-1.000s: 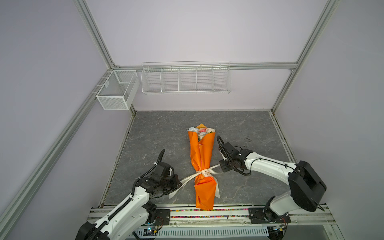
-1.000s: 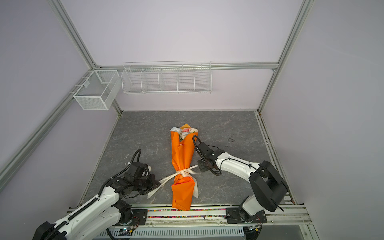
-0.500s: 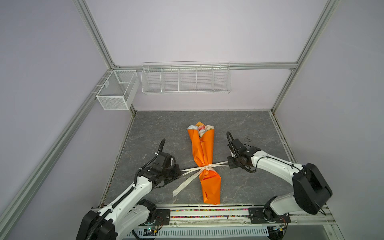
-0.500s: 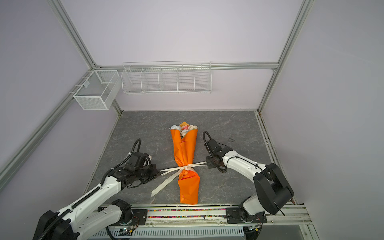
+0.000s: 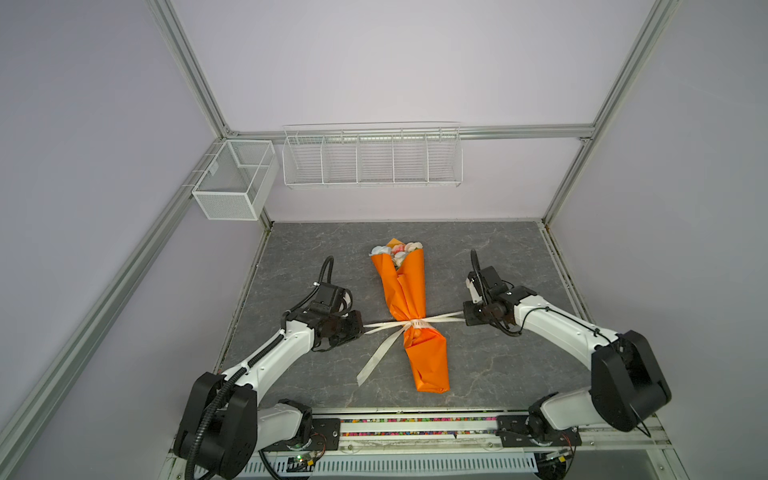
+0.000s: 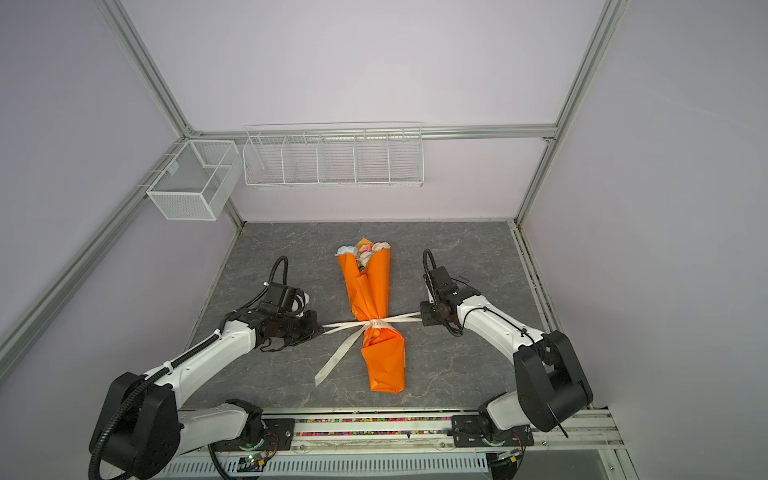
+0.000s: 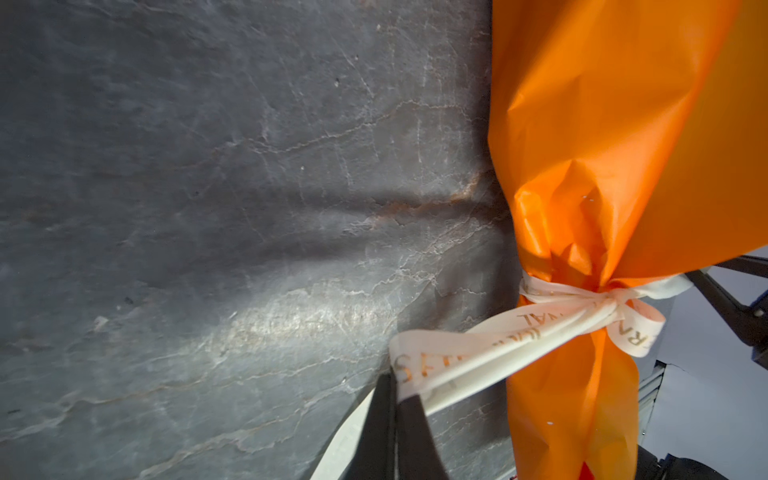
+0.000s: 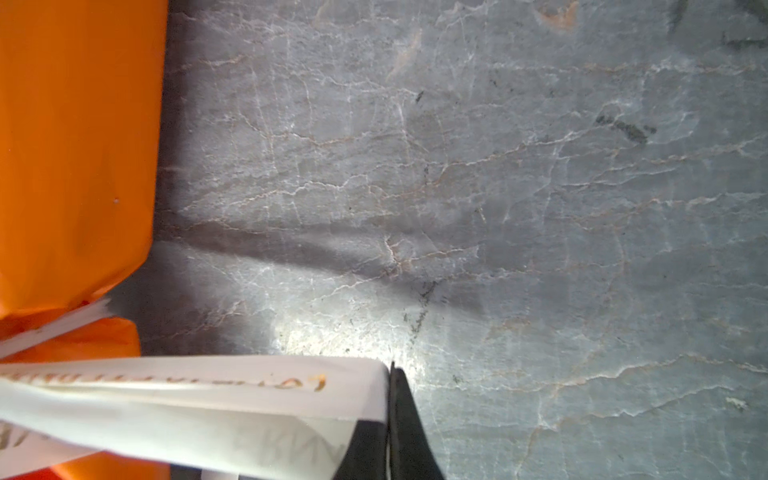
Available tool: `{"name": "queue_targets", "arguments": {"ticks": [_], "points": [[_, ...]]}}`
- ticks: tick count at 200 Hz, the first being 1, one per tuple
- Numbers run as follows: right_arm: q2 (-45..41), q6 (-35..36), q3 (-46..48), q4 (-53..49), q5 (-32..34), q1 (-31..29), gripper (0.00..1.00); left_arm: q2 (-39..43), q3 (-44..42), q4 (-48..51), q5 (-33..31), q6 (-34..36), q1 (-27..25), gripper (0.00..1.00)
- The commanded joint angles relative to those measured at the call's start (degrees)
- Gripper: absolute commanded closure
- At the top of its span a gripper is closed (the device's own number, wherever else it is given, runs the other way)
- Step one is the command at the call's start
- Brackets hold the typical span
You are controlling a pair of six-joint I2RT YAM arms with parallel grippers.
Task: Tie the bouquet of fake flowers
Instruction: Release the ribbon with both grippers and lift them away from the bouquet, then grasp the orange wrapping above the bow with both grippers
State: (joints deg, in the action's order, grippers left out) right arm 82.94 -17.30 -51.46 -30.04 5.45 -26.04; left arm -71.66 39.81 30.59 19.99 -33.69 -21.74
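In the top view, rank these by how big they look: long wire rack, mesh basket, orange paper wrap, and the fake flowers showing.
1. long wire rack
2. mesh basket and orange paper wrap: about alike, and the basket hangs nearer the camera, so unranked
3. fake flowers, only heads showing

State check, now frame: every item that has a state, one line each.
bouquet of fake flowers: lying flat, wrapped, blooms showing at far end.
orange paper: rolled round the bouquet, pinched where tied.
ribbon: knotted round the paper, taut on both sides, one tail loose on table.
left gripper: shut on ribbon.
right gripper: shut on ribbon.
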Motion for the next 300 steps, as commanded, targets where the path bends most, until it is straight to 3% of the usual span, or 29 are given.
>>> {"name": "queue_targets", "arguments": {"ticks": [1,24,74,128,170,175,183,204,223,232,273,300], "points": [[0.74,0.84,-0.17,-4.30,12.46,4.38,0.93,-1.77,0.74,9.33,-10.85,2.40,3.29,1.00],[2.10,0.88,-0.39,-4.19,13.06,5.59,0.93,-3.77,1.47,10.10,-13.36,3.10,4.55,1.00],[2.97,0.07,-0.78,-2.61,11.61,8.15,0.93,-8.70,4.05,10.31,-11.83,5.45,9.78,1.00],[6.88,3.73,-3.78,-3.05,5.92,8.14,0.93,-12.56,6.70,2.95,4.31,5.78,9.16,1.00],[3.83,4.13,-6.75,-6.31,9.64,10.23,0.46,-9.48,6.02,-4.75,5.66,2.34,3.65,0.77],[2.69,4.09,-6.86,-6.27,8.64,11.19,0.36,-8.94,5.44,-6.74,6.04,1.31,3.07,0.72],[0.95,4.04,-6.94,-5.81,6.23,12.68,0.32,-8.22,4.15,-11.15,7.28,-0.09,2.47,0.68],[-2.94,7.14,-6.18,-1.65,-4.90,13.83,0.29,-8.13,2.53,-21.10,9.27,-5.56,1.09,0.58],[-2.83,8.85,-5.44,3.30,-21.52,13.49,0.29,-10.99,4.07,-26.96,10.15,-8.13,-1.15,0.52],[-1.79,8.37,-5.38,5.19,-26.03,12.82,0.29,-13.33,5.82,-28.46,10.71,-9.03,-2.30,0.51],[10.44,10.93,-9.84,6.86,-30.00,11.73,0.27,-25.80,10.82,-39.54,13.77,-17.46,-5.69,0.48],[17.90,14.14,-15.79,3.49,-33.09,10.28,0.26,-30.30,12.99,-42.10,13.33,-19.17,-6.91,0.47]]}}
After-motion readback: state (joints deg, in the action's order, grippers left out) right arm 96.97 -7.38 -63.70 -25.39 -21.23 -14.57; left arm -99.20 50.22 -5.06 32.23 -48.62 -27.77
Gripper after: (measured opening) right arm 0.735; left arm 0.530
